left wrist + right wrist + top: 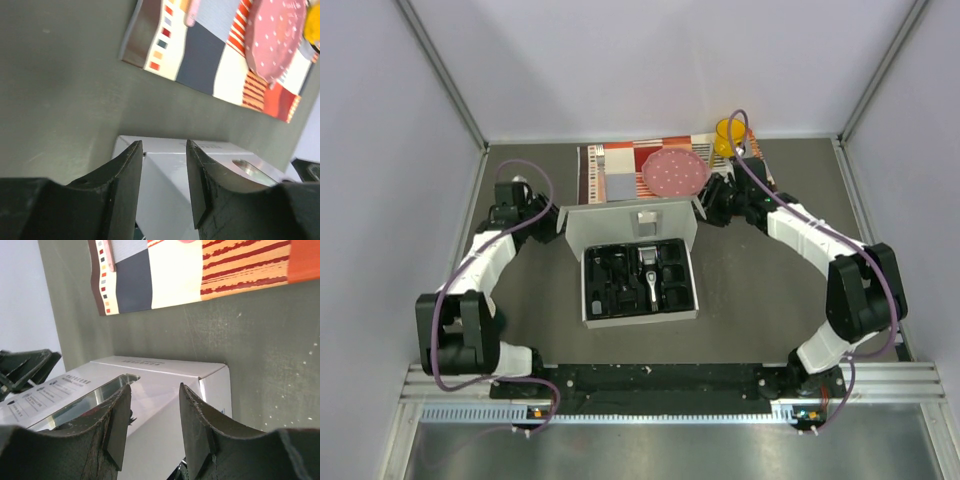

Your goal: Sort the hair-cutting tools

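Clipper (650, 272) in black tray (605, 278) of white box (640, 319). Raised lid (605, 225) flanked by left gripper (165, 150) and right gripper (155, 390), both half-parted at lid corners. Behind on worktop (750, 290): patterned mat (612, 172), pink plate (675, 173), yellow cup (727, 136).

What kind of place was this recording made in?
Most likely a lab robot cell, not a home or shop: plain white panels in aluminium framing wall in a dark table, and a left arm and right arm are bolted to a rail at its near edge.
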Action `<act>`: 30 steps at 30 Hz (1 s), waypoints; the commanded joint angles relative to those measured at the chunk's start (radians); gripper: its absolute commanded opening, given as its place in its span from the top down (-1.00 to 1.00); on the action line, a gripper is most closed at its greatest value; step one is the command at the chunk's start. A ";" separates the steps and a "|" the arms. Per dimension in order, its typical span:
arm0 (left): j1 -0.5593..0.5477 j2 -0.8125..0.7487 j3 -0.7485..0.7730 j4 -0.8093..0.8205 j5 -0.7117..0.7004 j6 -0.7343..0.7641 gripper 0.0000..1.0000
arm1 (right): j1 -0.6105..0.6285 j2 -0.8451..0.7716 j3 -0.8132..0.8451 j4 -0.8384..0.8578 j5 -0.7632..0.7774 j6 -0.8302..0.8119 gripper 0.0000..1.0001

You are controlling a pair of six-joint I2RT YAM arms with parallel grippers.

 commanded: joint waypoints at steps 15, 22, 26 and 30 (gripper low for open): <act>-0.002 -0.283 -0.229 -0.020 0.009 0.034 0.36 | 0.012 -0.154 -0.048 -0.259 0.151 -0.028 0.31; -0.004 -0.334 -0.313 0.044 0.104 0.011 0.36 | 0.050 -0.148 -0.062 -0.249 0.092 -0.043 0.36; -0.008 -0.368 -0.356 0.106 0.157 0.003 0.37 | 0.063 -0.142 -0.063 -0.248 0.065 -0.054 0.36; -0.013 -0.380 -0.367 0.124 0.183 0.015 0.37 | 0.069 -0.133 -0.068 -0.243 0.025 -0.069 0.36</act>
